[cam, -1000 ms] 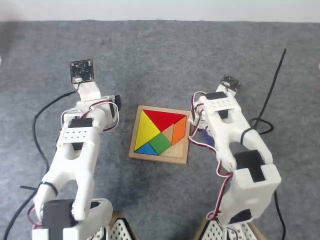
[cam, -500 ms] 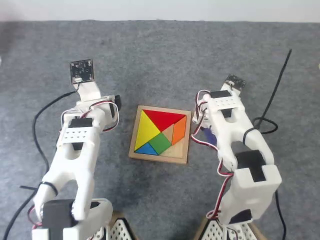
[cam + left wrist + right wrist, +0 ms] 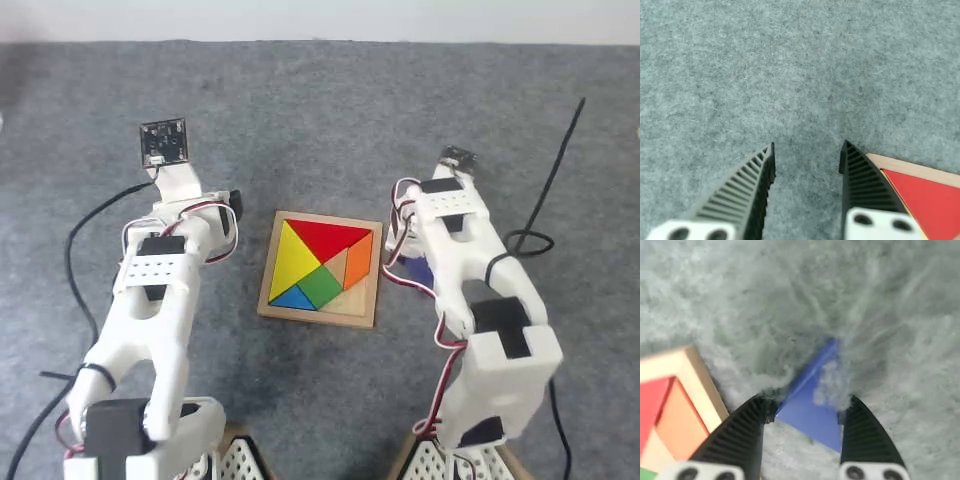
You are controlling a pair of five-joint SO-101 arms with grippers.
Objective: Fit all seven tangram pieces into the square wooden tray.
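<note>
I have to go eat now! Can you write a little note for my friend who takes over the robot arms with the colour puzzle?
Left gripper: open, holding nothing, above the carpet beside the tray's red corner.
Right gripper: down at the dark blue triangle, which lies on the carpet just outside the tray. Grip unclear.
Done: the yellow, red, orange, green and light blue pieces lie in the tray.
Left: the dark blue triangle must go in. Pale patches by the orange and green may be a wooden piece or bare tray, so check for gaps.
</note>
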